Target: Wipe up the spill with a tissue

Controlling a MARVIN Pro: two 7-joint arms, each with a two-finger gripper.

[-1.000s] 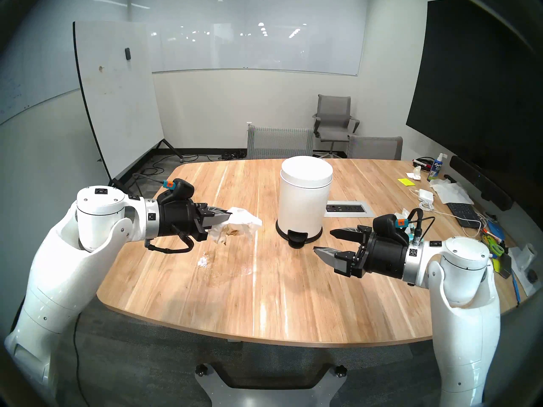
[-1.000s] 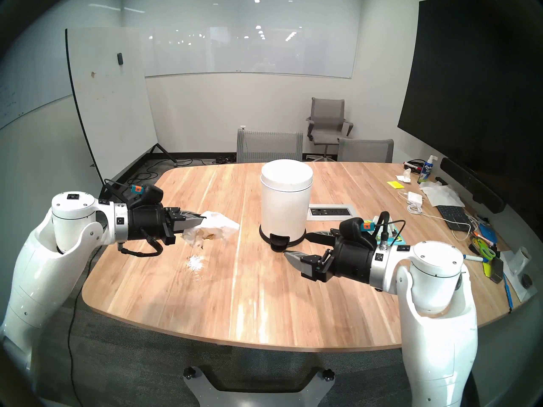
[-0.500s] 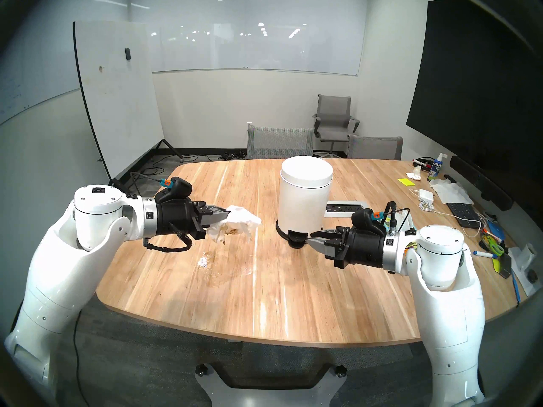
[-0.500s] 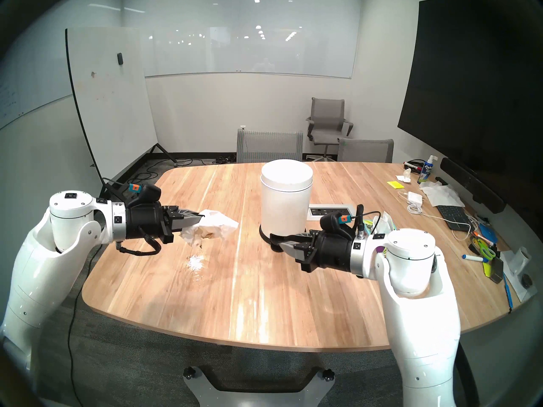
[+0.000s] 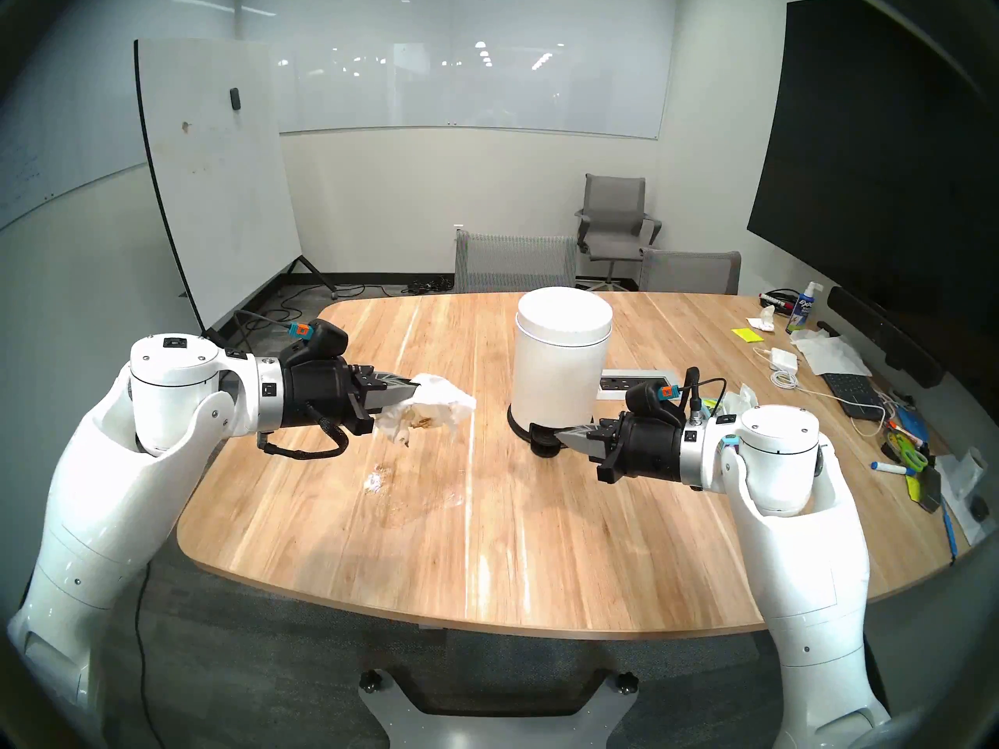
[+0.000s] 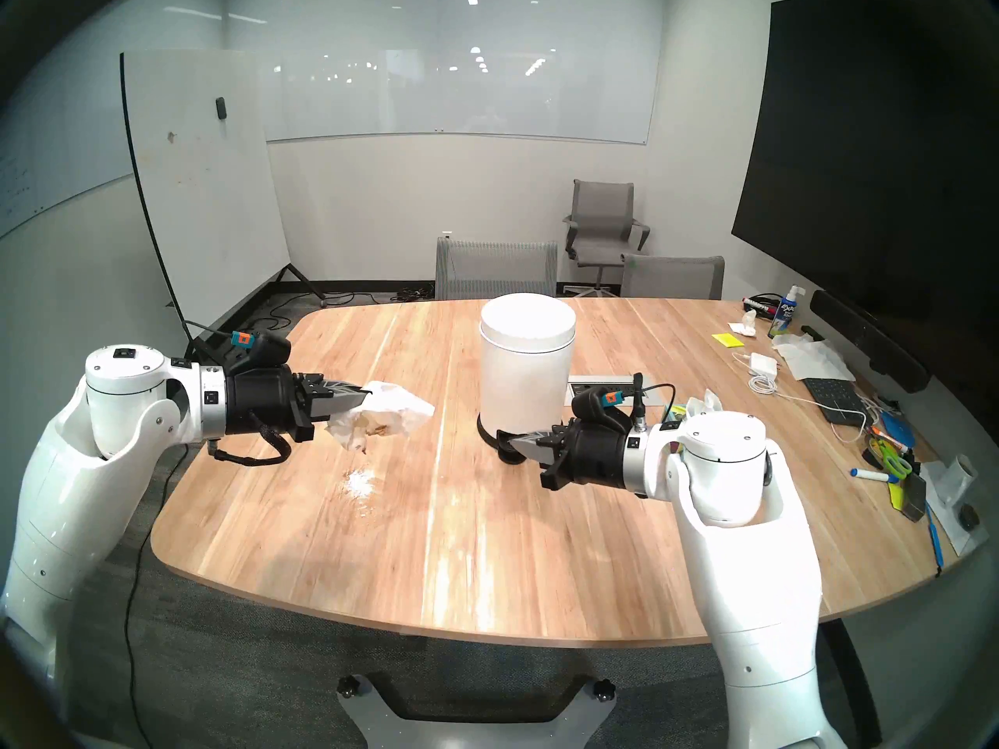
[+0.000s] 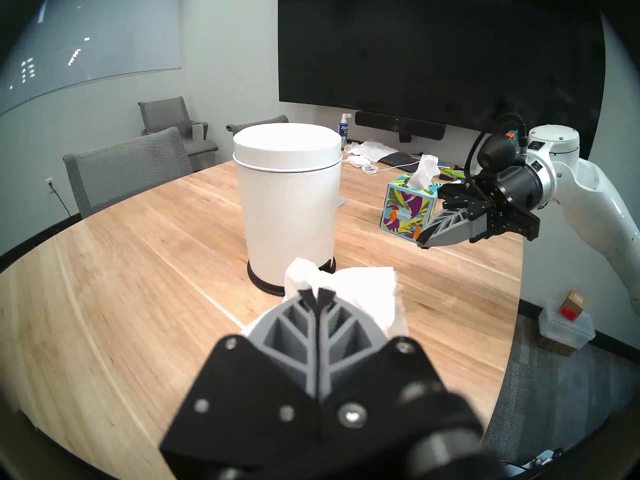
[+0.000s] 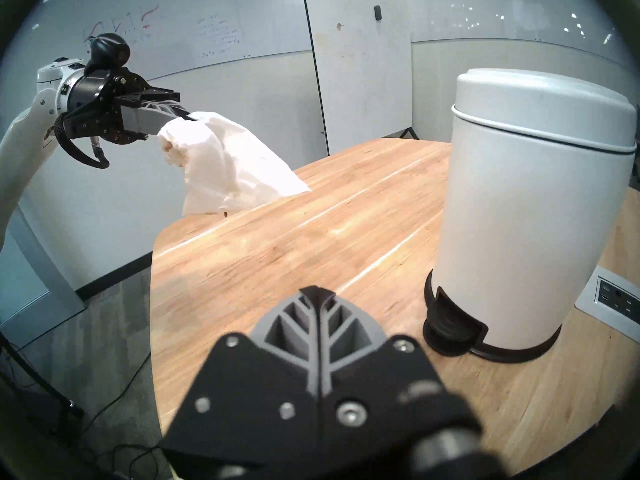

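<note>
Tissue [image 5: 439, 412]: a crumpled white sheet with brownish stains on its underside, hanging left of centre in the head view, clear of the table [image 5: 540, 542]. I hold it pinched in the left hand [image 5: 413, 397], whose fingers press together on its upper left corner; the rest droops below and to the right. In the left wrist view the same sheet [image 7: 353, 288] bunches just beyond the fingertips at lower centre.

Spill [image 5: 386, 475]: a faint wet smear with whitish flecks, lying on the wood below the hanging tissue, in the lower left-centre of the frame. I judge the wiping largely done, though residue remains.

Handling. The tissue is very light, soft and limp; dampened, it likely tears easily and will shed flakes. I would keep my hold on the dry gathered corner, not on the stained, wet fold, and avoid any quick swing that might flick drips.

Right hand [image 5: 562, 436]: fingers pressed together, holding nothing, tips at the black pedal [image 5: 542, 440] at the base of the white bin [image 5: 562, 369], centre of the frame. Its lid is down. Whether the tips touch the pedal I cannot tell. A tissue box [image 7: 410, 205] stands right of the bin.
</note>
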